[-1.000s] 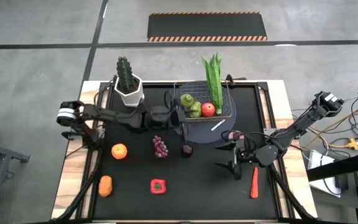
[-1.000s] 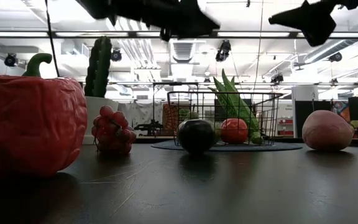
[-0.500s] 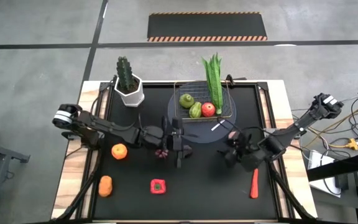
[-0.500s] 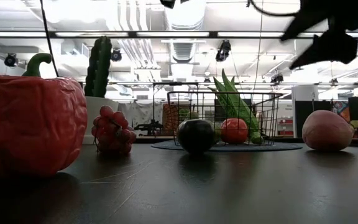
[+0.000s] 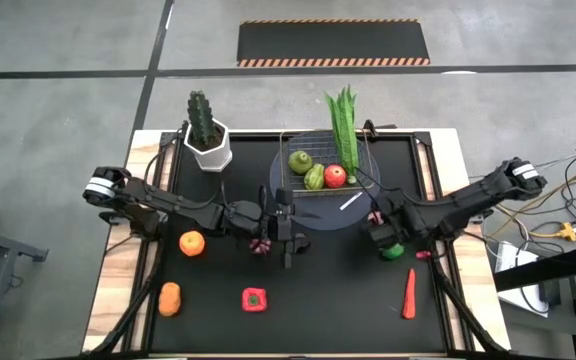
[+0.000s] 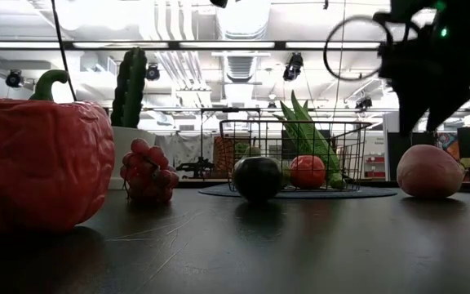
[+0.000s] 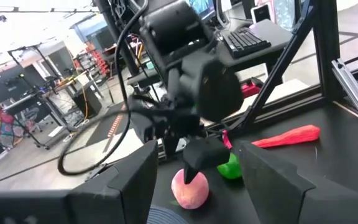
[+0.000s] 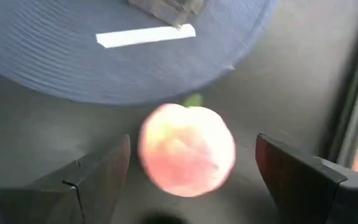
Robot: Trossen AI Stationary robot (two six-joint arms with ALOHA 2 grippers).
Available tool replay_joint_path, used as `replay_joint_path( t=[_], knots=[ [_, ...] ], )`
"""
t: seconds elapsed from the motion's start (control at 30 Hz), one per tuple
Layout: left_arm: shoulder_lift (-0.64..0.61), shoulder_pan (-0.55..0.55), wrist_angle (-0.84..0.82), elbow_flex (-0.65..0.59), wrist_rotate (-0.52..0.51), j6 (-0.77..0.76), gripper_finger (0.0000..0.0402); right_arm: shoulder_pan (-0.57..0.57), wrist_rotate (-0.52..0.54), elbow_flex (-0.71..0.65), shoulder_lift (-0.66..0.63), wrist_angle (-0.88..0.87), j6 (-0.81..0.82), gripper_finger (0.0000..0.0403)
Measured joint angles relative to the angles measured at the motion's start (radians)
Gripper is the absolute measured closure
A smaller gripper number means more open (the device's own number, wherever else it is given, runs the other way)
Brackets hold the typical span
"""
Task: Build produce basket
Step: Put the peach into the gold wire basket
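Right end effector [image 8: 185,180] hangs wide open above pink peach [image 8: 186,149] on desk [image 5: 338,290], beside grey disc [image 8: 73,56]. Left end effector [image 5: 290,222] half open, empty, near grapes [image 5: 259,243]. Basket [image 5: 320,170] on disc.

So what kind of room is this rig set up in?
Probably a large robotics lab or workshop: bare concrete floor with a hazard-striped mat, strip ceiling lights over an open hall, and benches carrying a keyboard beyond the table.
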Motion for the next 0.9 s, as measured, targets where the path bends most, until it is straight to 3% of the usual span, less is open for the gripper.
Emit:
replay_joint_path(
  t=[0.2,0.67,0.9],
  knots=[
    [0.0,0.003,0.0,0.0,0.0,0.002,0.0195,-0.06,-0.021,-0.043,0.003,0.015,-0.059,0.0074],
    [0.0,0.012,0.0,0.0,0.0,0.002,0.0195,-0.062,-0.044,-0.138,0.004,0.224,-0.094,0.0079],
    [0.0,0.013,0.0,0.0,0.0,0.018,0.0195,-0.061,-0.043,-0.139,0.004,0.242,-0.093,0.0168]
  ],
)
